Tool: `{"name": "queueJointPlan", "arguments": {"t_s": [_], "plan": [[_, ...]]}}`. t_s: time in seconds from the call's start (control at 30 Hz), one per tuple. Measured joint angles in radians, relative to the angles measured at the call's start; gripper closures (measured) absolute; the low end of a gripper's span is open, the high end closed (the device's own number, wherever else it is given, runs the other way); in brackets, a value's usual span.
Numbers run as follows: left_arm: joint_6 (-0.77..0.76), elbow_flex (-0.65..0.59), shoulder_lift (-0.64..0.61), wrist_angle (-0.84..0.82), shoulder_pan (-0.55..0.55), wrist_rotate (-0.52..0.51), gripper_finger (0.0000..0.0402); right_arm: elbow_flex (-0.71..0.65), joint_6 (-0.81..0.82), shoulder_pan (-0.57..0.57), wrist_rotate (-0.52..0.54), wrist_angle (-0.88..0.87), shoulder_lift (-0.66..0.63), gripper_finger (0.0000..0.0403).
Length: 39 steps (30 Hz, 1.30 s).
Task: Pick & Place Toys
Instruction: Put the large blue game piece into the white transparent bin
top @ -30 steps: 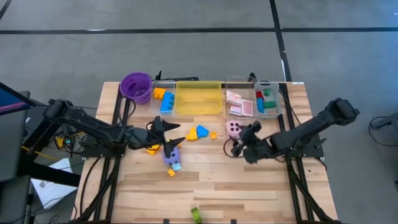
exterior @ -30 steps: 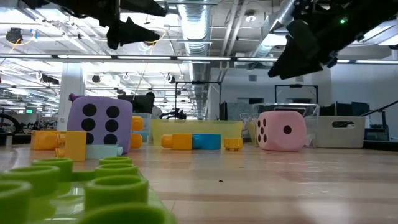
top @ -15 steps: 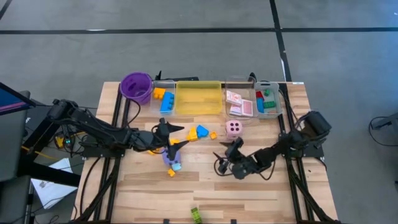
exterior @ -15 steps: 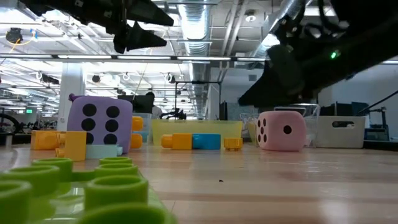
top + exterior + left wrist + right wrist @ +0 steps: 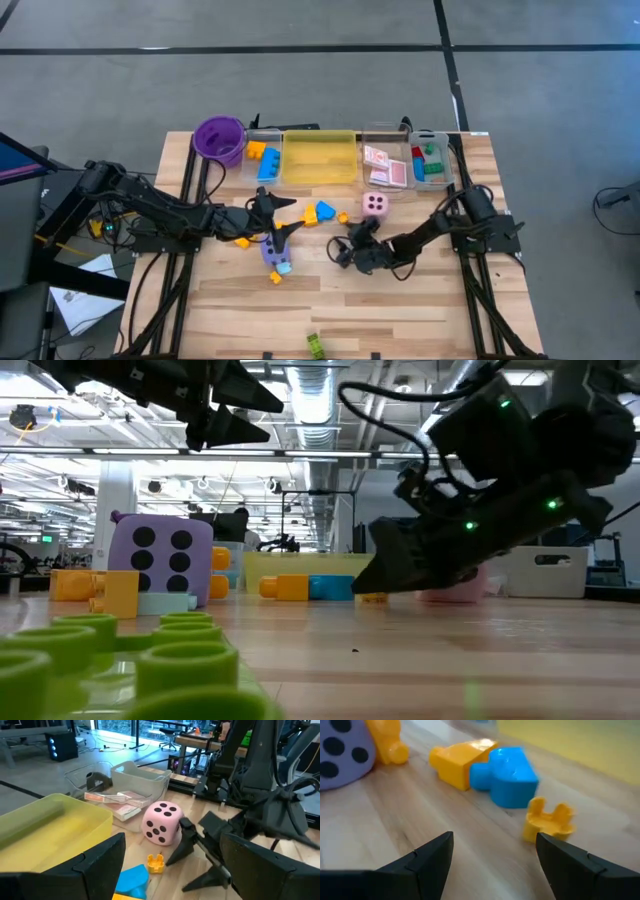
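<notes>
Since a second ago the right gripper has been carried down and toward the table's middle, away from the pink die, which was beside its fingers then and is now left behind it, near its wrist. Its fingers are spread with nothing between them, low over the wood. The left gripper has barely shifted; it hangs above the table with its fingers likewise spread and empty (one tip over the purple die).

Just ahead of the right gripper's fingertips lies a small yellow piece, its prongs pointing up. Beyond it a blue block and a yellow block lie touching, their shared long axis running across the gripper's line of reach. The purple die is seen farther off to one side, with an orange block beside it.

Past the left gripper stands the yellow tray, in which nothing can be seen. Next to it a clear tray holds a yellow and a blue block. Behind the pink die, a second clear tray holds the pink playing cards, lying flat, and a third holds red, green and blue blocks. The purple cup stands at the row's end. A green block lies alone at the table's near edge.
</notes>
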Motion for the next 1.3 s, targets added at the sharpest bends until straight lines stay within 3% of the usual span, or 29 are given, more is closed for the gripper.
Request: {"name": "queueJointPlan", "arguments": {"t_s": [0.73, 1.13, 1.3], "plan": [[-0.001, 0.0, -0.001, 0.001, 0.0, 0.0, 0.0085, 0.059, 0.288, -0.019, 0.012, -0.196, 0.032, 0.0127], [-0.009, 0.0, -0.002, -0.002, -0.001, 0.001, 0.0085, 0.06, 0.311, -0.036, 0.036, -0.254, 0.034, 0.0127], [-0.009, 0.0, -0.002, -0.002, -0.001, 0.001, 0.0085, 0.06, 0.406, -0.036, 0.06, -0.295, 0.032, 0.0127]]}}
